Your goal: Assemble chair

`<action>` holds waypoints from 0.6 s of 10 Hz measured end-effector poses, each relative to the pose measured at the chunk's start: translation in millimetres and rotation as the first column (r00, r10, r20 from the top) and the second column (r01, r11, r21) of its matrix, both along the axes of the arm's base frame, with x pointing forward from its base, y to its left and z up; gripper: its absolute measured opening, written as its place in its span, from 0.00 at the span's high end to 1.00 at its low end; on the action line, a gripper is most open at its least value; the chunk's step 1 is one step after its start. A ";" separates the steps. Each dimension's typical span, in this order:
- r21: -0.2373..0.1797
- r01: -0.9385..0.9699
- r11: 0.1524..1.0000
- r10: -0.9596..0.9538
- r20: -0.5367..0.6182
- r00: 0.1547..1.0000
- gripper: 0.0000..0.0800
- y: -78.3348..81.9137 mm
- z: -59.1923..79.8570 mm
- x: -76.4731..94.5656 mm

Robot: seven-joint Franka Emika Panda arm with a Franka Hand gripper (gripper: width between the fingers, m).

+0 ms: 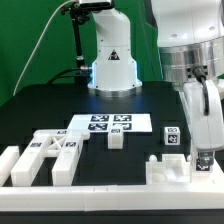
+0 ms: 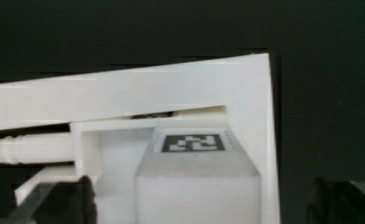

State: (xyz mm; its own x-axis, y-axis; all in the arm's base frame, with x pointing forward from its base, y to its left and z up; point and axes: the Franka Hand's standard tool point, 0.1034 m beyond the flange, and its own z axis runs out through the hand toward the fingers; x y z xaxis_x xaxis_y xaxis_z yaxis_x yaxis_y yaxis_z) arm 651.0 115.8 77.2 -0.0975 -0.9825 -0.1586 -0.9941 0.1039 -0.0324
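Observation:
My gripper [image 1: 205, 158] hangs low at the exterior view's right, over the front right corner of the table. In the wrist view, my gripper [image 2: 197, 208] is open, with dark fingers [image 2: 54, 200] on either side of a white chair block with a square tag [image 2: 197, 142]. Gaps show between the block and both fingers. A short white peg [image 2: 22, 151] sticks out beside the block. A white notched chair piece [image 1: 165, 170] lies just left of the gripper. A tagged upright piece [image 1: 172, 135] stands behind it. Several more chair pieces [image 1: 50, 155] lie at the front left.
The marker board [image 1: 110, 123] lies mid-table, with a small white block [image 1: 116, 139] in front of it. A low white rail [image 1: 100, 190] runs along the front edge. My own base [image 1: 112, 60] stands at the back.

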 end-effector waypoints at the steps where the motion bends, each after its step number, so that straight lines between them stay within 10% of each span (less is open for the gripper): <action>1: -0.002 -0.052 0.999 0.052 0.020 0.998 0.20 -3.6 12.3 -0.4; 3: -0.002 -0.103 0.995 0.103 0.069 0.992 0.19 -21.5 47.3 2.6; 6: -0.005 -0.106 0.994 0.107 0.074 0.992 0.19 -20.2 48.1 3.1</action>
